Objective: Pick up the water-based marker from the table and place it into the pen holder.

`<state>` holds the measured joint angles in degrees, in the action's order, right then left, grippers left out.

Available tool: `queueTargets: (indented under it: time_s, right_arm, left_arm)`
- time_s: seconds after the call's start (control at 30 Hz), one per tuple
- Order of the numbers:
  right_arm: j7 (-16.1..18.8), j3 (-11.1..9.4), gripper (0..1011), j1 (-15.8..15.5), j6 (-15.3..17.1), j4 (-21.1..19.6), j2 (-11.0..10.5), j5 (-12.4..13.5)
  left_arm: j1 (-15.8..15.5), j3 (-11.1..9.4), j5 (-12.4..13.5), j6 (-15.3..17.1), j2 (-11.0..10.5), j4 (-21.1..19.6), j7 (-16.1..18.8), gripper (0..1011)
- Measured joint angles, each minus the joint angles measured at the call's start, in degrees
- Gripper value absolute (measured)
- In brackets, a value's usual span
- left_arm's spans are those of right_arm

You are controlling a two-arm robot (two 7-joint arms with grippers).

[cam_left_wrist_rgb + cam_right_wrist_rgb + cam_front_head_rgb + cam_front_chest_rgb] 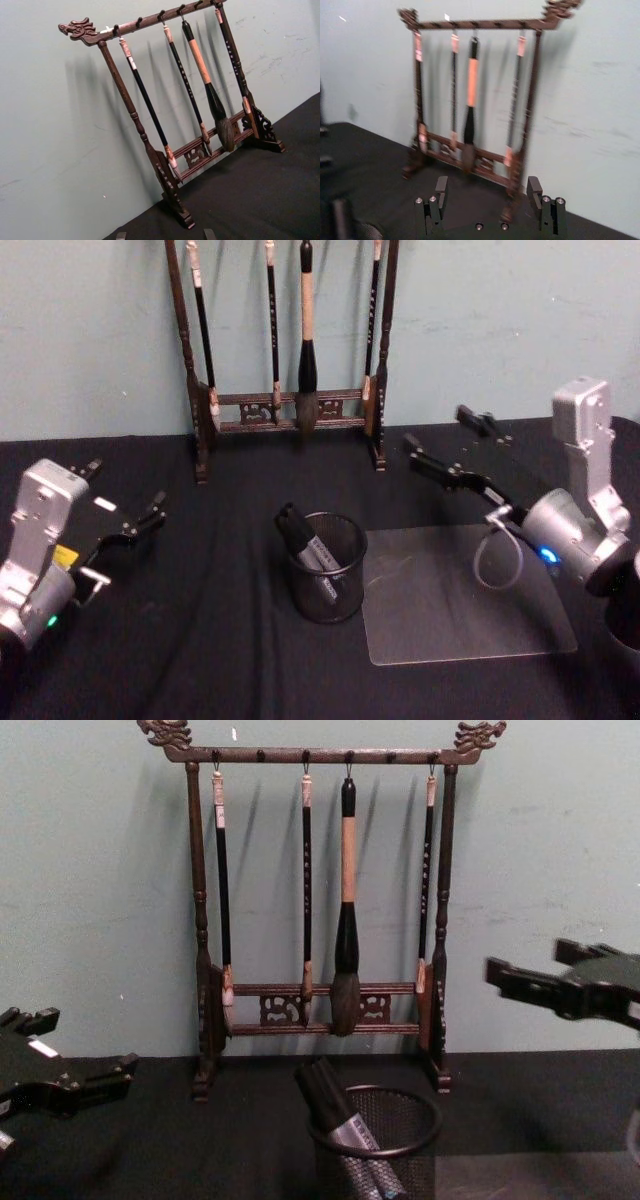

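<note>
**Marker in the holder**

We see the black wire-mesh pen holder (pixel 326 571) standing upright, in front of the wooden brush rack (pixel 290 350). The water-based marker (pixel 312 552), dark with a grey label, leans tilted inside it, its top above the rim.

My left pincer (pixel 125 510) hangs low at my left side, fingers spread. My right pincer (pixel 445 445) is raised at my right, fingers wide apart, holding nothing.
</note>
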<state>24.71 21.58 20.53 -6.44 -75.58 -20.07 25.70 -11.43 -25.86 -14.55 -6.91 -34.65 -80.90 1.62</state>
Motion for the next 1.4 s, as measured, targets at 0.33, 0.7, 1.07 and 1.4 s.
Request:
queueTargets:
  time_s: [0.33, 0.7, 1.07, 1.4]
  right_arm:
    - [-10.7, -4.2, 1002, -8.5, 3.4, -5.3, -4.5, -10.1]
    - [-11.6, -3.6, 1003, -8.9, 3.2, -2.6, -3.7, -14.3]
    - [-11.6, -3.7, 1002, -8.9, 3.2, -3.0, -3.9, -14.2]
    - [-11.6, -3.7, 1003, -8.9, 3.2, -3.1, -4.0, -14.1]
  left_arm:
    - [0.0, 0.0, 0.0, 0.0, 0.0, 0.0, 0.0, 1001]
    - [0.0, 0.0, 0.0, 0.0, 0.0, 0.0, 0.0, 1001]
    - [0.0, 0.0, 0.0, 0.0, 0.0, 0.0, 0.0, 1001]
    - [0.0, 0.0, 0.0, 0.0, 0.0, 0.0, 0.0, 1001]
